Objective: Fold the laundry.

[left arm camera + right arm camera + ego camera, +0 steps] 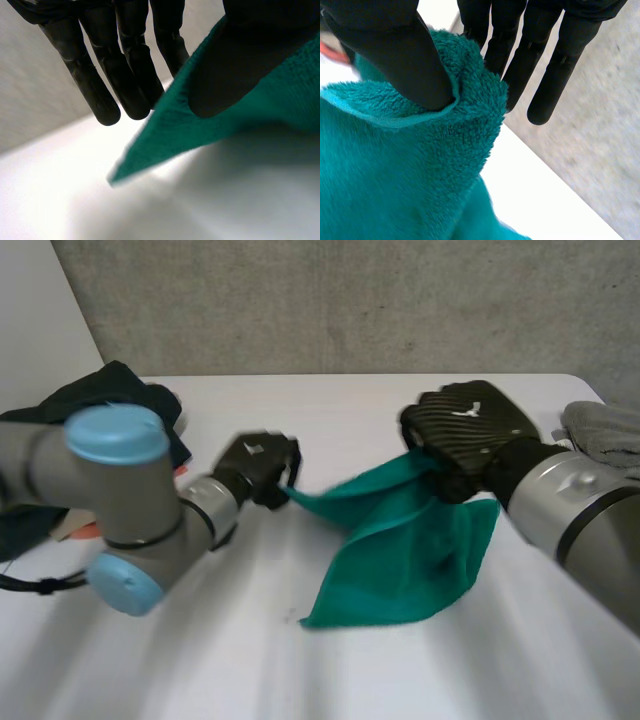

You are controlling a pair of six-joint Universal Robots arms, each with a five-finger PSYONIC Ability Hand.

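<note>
A teal green cloth (400,560) hangs between my two hands, and its lower part rests on the white table (300,680). My left hand (258,465) pinches the cloth's left corner just above the table. In the left wrist view the thumb (235,65) presses the cloth (260,115) against the straight fingers (95,90). My right hand (470,425) holds the cloth's upper right corner higher up. In the right wrist view its thumb (395,55) clamps a rolled fold of the fleecy cloth (395,180) against the fingers (545,75).
A pile of dark clothes (120,385) lies at the table's back left, behind my left arm (130,510). A grey garment (605,435) sits at the right edge. A grey wall (350,300) stands behind the table.
</note>
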